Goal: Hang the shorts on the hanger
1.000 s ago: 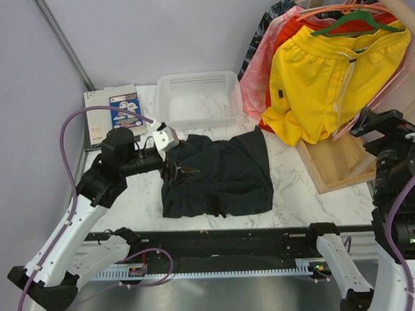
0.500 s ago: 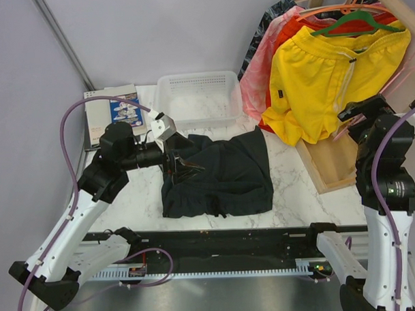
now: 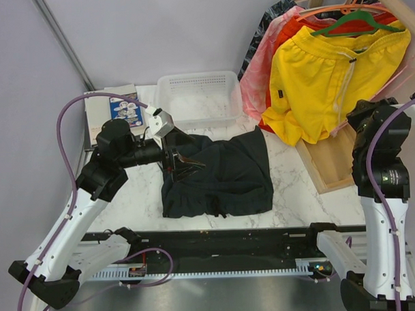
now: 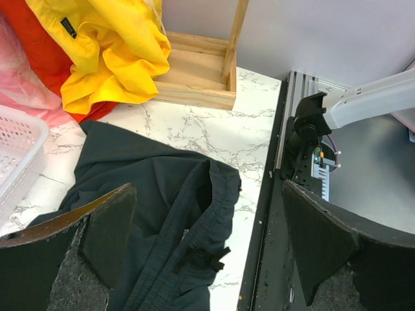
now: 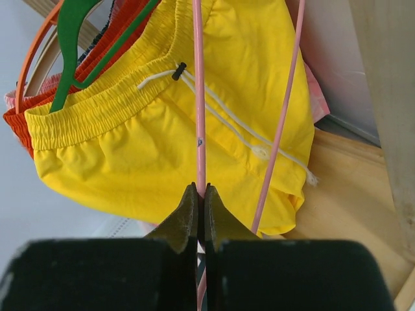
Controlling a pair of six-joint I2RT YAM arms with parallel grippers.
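The dark shorts (image 3: 222,172) lie flat in the middle of the table, waistband and tied drawstring toward the near edge (image 4: 194,256). My left gripper (image 3: 177,163) hovers over their left side, open wide, nothing between its fingers (image 4: 206,194). The pale-pink hanger (image 5: 200,97) hangs at the far right in front of the yellow shorts. My right gripper (image 5: 200,189) is shut on one of its thin rods; a second pink rod (image 5: 280,123) runs just to the right. In the top view the right gripper (image 3: 361,117) is raised beside the hanging clothes.
A white basket (image 3: 195,98) stands behind the dark shorts. Yellow shorts (image 3: 327,76) on a green hanger (image 3: 356,20), orange hangers and red and pink clothes hang at back right above a wooden frame (image 3: 337,164). A boxed booklet (image 3: 110,111) lies at back left.
The right arm swung in toward the hanging clothes and its jaws closed on the pink hanger rod. The left gripper shifted slightly over the shorts, staying open.
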